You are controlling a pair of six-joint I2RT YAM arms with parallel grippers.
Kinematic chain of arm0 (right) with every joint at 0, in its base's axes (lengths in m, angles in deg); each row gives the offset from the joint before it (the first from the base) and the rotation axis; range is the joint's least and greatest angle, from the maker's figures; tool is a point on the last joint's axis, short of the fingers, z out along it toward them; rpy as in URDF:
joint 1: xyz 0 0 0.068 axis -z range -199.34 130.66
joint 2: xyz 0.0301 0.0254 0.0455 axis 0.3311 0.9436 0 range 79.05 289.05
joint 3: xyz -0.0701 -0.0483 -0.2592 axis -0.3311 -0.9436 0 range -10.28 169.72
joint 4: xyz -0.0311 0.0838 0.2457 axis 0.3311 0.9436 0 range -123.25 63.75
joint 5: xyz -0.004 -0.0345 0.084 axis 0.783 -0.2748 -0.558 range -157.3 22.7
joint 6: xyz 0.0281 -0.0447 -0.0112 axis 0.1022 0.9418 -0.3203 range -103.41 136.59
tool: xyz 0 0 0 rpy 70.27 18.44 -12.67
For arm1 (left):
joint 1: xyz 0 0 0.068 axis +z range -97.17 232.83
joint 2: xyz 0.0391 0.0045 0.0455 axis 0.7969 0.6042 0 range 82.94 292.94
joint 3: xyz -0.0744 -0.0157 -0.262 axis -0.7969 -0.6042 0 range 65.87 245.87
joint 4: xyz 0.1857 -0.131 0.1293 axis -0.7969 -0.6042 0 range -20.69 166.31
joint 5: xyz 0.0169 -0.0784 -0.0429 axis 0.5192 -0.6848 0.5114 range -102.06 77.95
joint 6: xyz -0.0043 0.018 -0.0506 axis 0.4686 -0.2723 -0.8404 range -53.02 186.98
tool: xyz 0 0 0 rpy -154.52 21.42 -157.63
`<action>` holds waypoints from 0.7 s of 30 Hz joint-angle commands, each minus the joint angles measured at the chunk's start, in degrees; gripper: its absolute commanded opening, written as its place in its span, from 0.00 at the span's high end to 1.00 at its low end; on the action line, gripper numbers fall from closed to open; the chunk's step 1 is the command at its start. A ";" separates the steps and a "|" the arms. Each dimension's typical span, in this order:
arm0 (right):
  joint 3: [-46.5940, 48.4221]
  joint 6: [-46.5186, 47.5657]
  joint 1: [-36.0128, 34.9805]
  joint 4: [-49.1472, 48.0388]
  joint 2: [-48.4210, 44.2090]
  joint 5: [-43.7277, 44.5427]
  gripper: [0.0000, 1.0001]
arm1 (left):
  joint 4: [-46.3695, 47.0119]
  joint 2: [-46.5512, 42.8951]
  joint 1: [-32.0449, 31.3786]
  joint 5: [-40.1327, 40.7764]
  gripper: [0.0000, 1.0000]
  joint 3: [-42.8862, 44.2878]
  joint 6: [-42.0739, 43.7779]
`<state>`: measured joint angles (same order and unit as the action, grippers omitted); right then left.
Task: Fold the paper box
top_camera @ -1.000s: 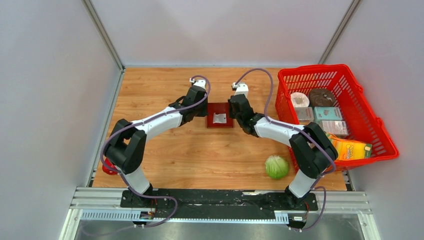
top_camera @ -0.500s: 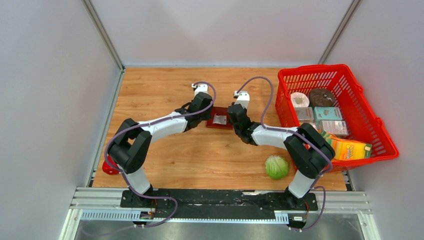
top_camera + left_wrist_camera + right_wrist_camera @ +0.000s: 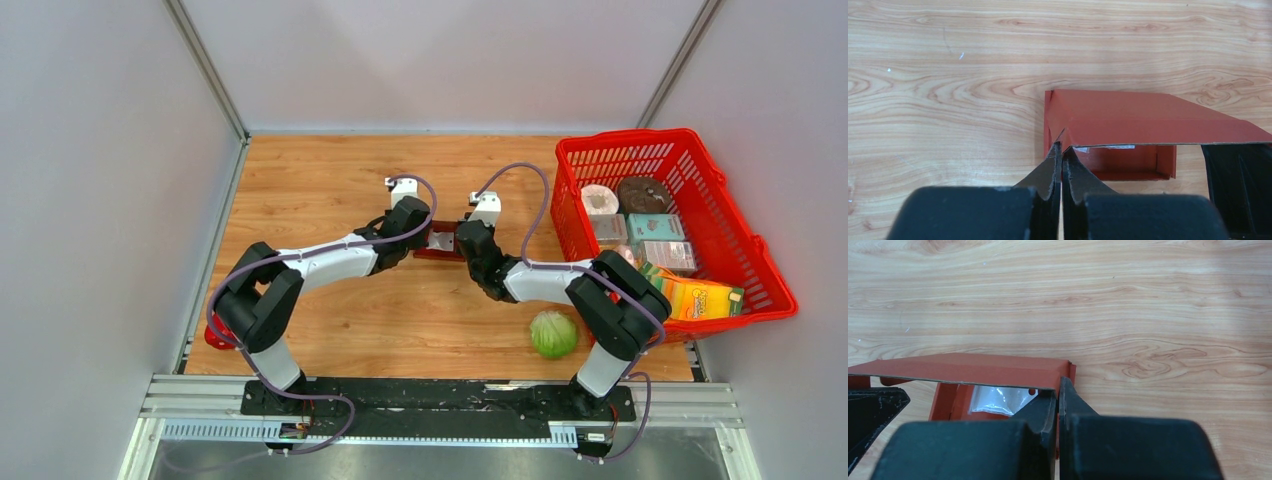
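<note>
Nearer together now, left gripper (image 3: pixel 1062 161) and right gripper (image 3: pixel 1058 401) each pinch paper box (image 3: pixel 1128 125).

The paper box (image 3: pixel 1128 125) is thin dark red cardboard, half folded, 1 long panel tilted over its shallow open tray, sitting mid table (image 3: pixel 330 180).

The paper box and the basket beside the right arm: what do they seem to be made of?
The paper box looks like thin cardboard, matte dark red, with sharp creases and a paler cut edge along the raised panel. The basket appears to be moulded plastic, bright red and probably slightly glossy, with walls of open mesh.
</note>
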<state>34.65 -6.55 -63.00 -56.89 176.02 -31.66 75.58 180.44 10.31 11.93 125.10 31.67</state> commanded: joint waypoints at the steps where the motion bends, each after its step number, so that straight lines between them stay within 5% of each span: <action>1: 0.86 -1.47 -0.55 -0.36 -1.52 2.42 1.00 | -2.16 -2.57 -0.63 -0.61 1.00 2.11 0.50; 17: 5.17 -0.95 -0.11 4.56 -1.69 0.66 1.00 | -2.33 -1.25 -0.20 -7.90 1.00 3.80 3.40; 18: 5.26 -0.69 0.06 5.00 -1.69 0.14 1.00 | -2.69 -2.47 -0.02 -8.43 0.98 3.45 3.93; 21: 5.26 0.46 0.85 5.36 -1.78 -1.36 1.00 | -2.35 -6.59 2.52 -10.09 0.70 0.20 4.29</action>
<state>37.58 -6.68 -62.69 -51.31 176.02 -31.33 72.76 180.04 10.86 6.23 126.67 34.75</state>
